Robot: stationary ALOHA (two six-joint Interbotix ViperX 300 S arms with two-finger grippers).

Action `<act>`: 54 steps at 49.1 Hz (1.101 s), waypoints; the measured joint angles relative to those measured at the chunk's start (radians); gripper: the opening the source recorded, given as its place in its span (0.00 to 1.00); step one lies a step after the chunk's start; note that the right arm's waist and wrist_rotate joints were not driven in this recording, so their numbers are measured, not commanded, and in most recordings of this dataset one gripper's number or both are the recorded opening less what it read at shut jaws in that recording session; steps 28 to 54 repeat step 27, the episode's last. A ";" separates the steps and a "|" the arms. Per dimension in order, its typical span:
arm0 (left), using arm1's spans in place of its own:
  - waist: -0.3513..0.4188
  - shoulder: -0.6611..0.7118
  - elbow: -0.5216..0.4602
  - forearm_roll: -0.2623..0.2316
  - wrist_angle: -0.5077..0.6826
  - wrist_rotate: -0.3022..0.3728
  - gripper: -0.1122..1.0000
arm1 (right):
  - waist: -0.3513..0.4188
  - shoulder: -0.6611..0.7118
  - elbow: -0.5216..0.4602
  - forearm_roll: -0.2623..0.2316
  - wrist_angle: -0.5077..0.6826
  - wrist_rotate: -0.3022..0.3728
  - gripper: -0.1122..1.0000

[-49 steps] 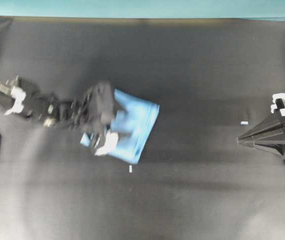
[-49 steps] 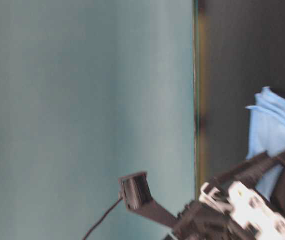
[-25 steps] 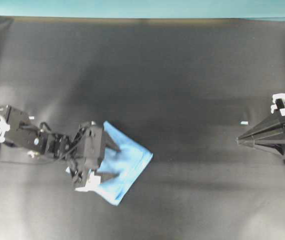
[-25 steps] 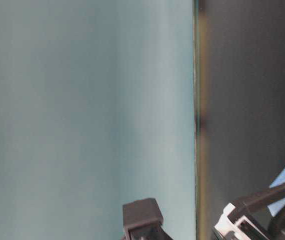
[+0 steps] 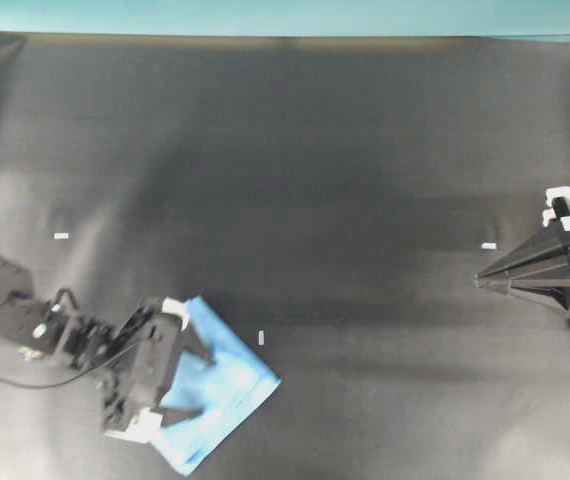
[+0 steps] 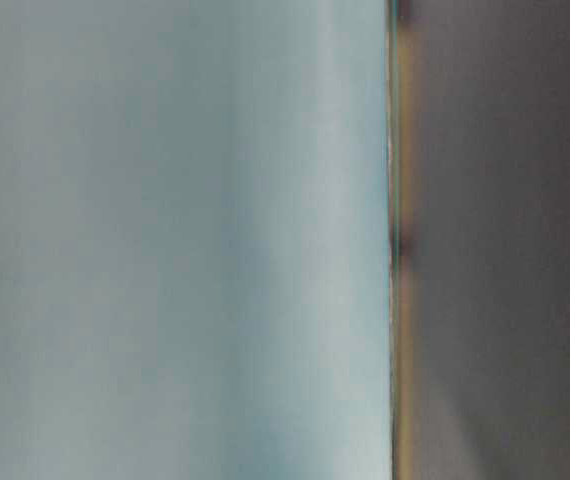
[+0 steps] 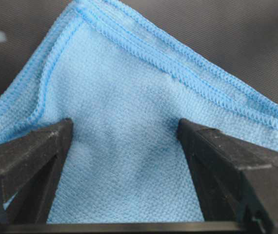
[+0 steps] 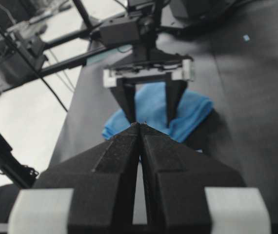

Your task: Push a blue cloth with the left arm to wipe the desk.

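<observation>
The blue cloth [image 5: 237, 382] lies on the black desk [image 5: 315, 150] at the lower left of the overhead view. My left gripper [image 5: 201, 382] is open, its two fingers spread and pressed down on the cloth's left part. In the left wrist view the cloth [image 7: 129, 87] fills the space between the fingers [image 7: 36, 151], and the gripper [image 7: 124, 124] holds nothing. My right gripper [image 5: 479, 281] is shut and empty at the far right, well away from the cloth. The right wrist view shows its shut tips [image 8: 139, 125] with the cloth [image 8: 151, 100] beyond them. The table-level view shows neither cloth nor arm.
Tiny white marks lie on the desk: one [image 5: 261, 337] just right of the cloth, one [image 5: 61, 236] at the left, one [image 5: 488, 245] near the right gripper. A teal strip [image 5: 285, 15] runs along the far edge. The cloth is near the desk's near edge.
The left arm has dragged the cloth toward the lower left of the overhead view, uncovering a white mark. Arm and cloth have left the table-level view. The right arm has not moved.
</observation>
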 measured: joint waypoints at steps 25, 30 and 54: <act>-0.018 -0.063 -0.005 0.000 0.015 -0.021 0.86 | 0.000 -0.003 0.003 0.000 0.000 0.000 0.10; -0.020 -0.081 -0.006 -0.002 0.015 -0.018 0.86 | 0.000 -0.003 0.005 -0.002 0.000 0.000 0.10; -0.020 -0.081 -0.006 -0.002 0.015 -0.018 0.86 | 0.000 -0.003 0.005 -0.002 0.000 0.000 0.10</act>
